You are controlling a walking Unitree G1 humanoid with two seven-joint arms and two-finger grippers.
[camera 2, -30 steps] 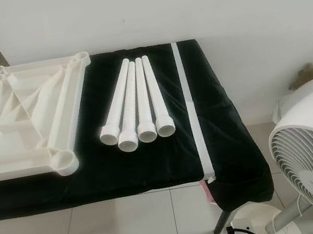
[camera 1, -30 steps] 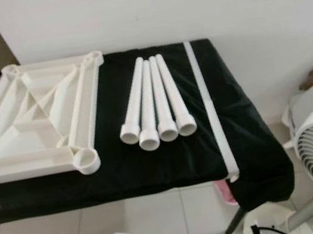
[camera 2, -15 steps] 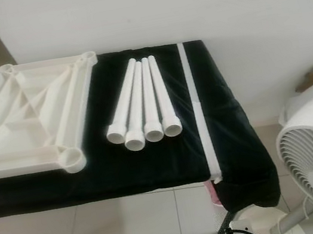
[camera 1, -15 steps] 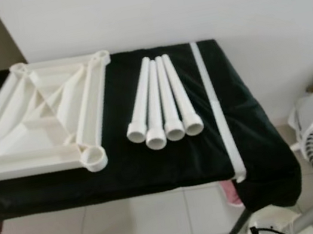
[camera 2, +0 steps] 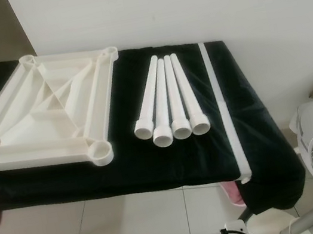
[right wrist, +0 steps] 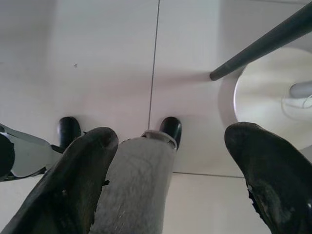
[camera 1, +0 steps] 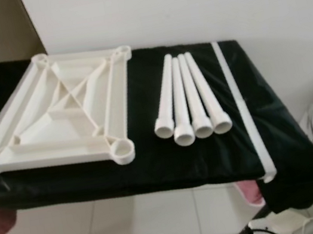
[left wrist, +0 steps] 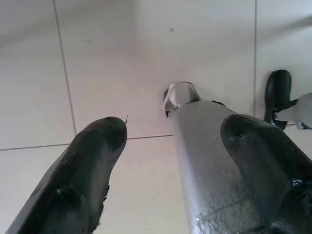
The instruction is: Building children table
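While both arms hang idle over the tiled floor (right wrist: 97, 48), the left gripper (left wrist: 170, 141) and the right gripper (right wrist: 168, 141) each hold their fingers spread apart around nothing. On the black-covered tabletop (camera 1: 153, 166), the white table top panel (camera 1: 62, 112) lies upside down toward the left edge. Four white legs (camera 1: 187, 102) lie side by side near the middle, touching. A white strip (camera 1: 241, 108) runs along the right edge.

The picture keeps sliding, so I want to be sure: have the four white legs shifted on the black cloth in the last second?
No. The four legs lie in the same bundle, equally spaced between the tabletop frame and the white strip; the camera moved.
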